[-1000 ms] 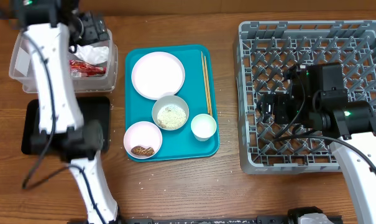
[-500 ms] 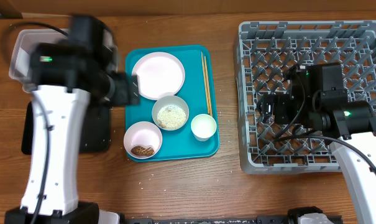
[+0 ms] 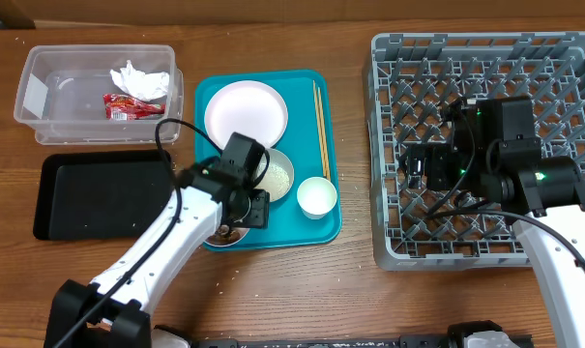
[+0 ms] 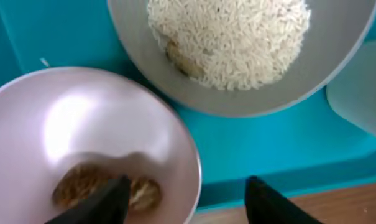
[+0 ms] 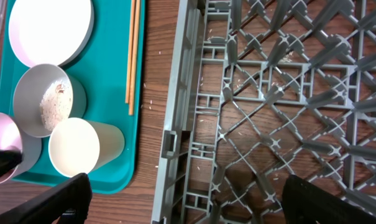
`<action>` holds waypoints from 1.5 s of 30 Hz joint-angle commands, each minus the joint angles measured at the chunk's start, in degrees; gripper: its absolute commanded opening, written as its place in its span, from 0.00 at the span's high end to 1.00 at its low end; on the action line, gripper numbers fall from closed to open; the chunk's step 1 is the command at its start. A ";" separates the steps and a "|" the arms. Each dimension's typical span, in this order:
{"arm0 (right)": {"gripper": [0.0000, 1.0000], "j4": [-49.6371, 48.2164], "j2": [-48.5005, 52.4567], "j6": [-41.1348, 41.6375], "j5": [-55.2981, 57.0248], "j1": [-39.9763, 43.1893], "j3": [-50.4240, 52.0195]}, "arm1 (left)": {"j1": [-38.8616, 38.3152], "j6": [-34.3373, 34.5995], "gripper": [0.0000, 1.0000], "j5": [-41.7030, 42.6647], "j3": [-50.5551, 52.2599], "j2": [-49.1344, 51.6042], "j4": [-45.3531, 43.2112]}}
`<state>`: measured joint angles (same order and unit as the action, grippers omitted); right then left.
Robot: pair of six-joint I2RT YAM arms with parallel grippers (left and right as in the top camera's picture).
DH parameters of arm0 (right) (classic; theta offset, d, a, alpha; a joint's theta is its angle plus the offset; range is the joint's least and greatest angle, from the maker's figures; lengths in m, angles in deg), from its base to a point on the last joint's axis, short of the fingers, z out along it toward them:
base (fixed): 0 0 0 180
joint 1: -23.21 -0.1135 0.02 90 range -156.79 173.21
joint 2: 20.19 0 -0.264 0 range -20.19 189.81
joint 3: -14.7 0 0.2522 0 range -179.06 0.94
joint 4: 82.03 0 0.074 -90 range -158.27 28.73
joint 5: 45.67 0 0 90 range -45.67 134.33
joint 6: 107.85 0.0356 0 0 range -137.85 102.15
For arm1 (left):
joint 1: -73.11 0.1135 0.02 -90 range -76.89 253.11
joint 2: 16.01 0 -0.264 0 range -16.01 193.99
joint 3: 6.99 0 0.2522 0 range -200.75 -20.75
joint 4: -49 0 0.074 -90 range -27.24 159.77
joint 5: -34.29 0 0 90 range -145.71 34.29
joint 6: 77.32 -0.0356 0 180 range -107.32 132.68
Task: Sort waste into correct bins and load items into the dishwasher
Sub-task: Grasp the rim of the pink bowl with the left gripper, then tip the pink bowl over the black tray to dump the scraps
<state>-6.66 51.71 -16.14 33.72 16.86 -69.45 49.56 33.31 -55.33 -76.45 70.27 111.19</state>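
Note:
My left gripper point(image 3: 232, 224) point(image 4: 191, 199) is open and straddles the right rim of a pinkish bowl point(image 4: 82, 118) holding brown food scraps point(image 4: 82, 183); one finger is inside, one outside. A bowl of rice point(image 3: 278, 174) point(image 4: 237, 37), a white cup point(image 3: 316, 196), a white plate point(image 3: 246, 114) and chopsticks point(image 3: 321, 126) lie on the teal tray point(image 3: 307, 97). The clear tub point(image 3: 70, 92) holds a white tissue point(image 3: 137, 79) and a red wrapper point(image 3: 128, 106). My right gripper point(image 3: 413, 164) point(image 5: 194, 205) is open and empty over the grey dish rack point(image 3: 485, 58).
The black tray point(image 3: 99, 193) lies below the clear tub at the left. In the right wrist view the rack's left wall point(image 5: 175, 93) stands beside the teal tray point(image 5: 113, 93). Loose rice grains dot the wood near the rack.
My left arm has swung from the clear tub across to the teal tray and come down on the scraps bowl. The right arm has not moved.

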 commanded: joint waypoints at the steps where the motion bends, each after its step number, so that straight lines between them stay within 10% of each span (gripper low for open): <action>1: 0.00 -0.09 -0.13 0.00 -0.44 0.22 -1.09 | -0.44 0.55 0.56 -0.35 4.50 0.37 -4.37; 8: 0.00 -0.02 -0.13 0.00 -0.44 0.22 -1.09 | -0.63 -0.02 0.96 -0.33 7.06 0.59 -6.69; 15: 0.00 0.28 -0.13 0.00 -0.44 0.22 -1.09 | -0.63 -0.02 0.96 1.14 5.20 0.59 -2.93; 27: 0.00 0.46 -0.13 0.00 -0.44 0.22 -1.09 | 2.73 -3.21 0.96 0.94 -30.51 0.59 26.10; 45: 0.00 0.44 -0.13 0.00 -0.44 0.22 -1.09 | 60.17 -43.65 0.96 60.11 -25.27 8.02 29.07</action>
<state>-5.72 51.71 -16.16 33.67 16.84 -69.45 105.73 -2.37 -9.02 -103.62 73.96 139.47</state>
